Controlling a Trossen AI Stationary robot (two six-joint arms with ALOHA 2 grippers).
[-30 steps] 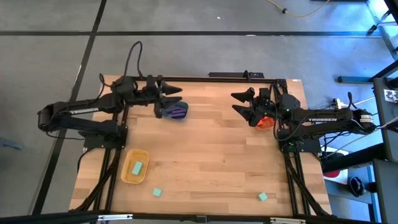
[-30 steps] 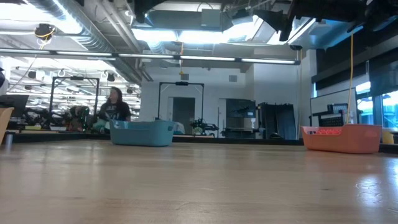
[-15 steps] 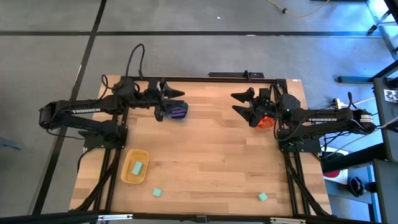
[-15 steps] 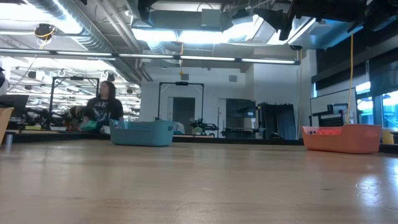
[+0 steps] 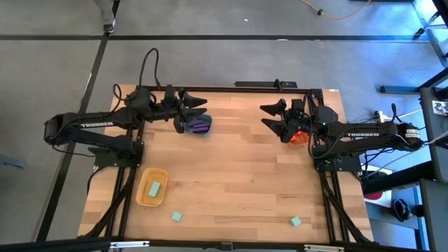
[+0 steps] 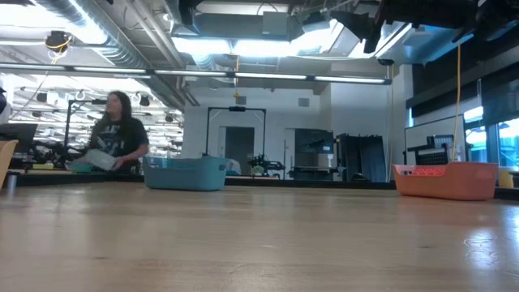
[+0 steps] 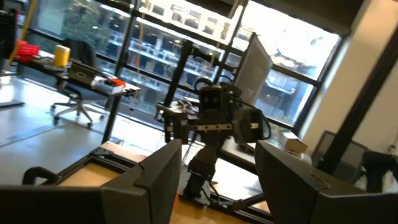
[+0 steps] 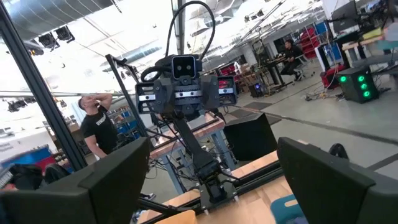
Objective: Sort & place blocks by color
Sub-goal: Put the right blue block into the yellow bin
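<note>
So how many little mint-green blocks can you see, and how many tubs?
Small mint-green plastic blocks: 3, one in the yellow tub, two loose.
Rounded plastic tubs: 3, yellow, blue, orange.
Total: 6.

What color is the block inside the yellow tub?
Mint green block, in the tub; clearest in the high view.

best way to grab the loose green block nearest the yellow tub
Come straight down on the green block and pinch its two opposite flat sides. It lies low on bare table, apart from the yellow tub, so nothing blocks a top approach. The left gripper, open near the blue tub, is probably closer.
</note>
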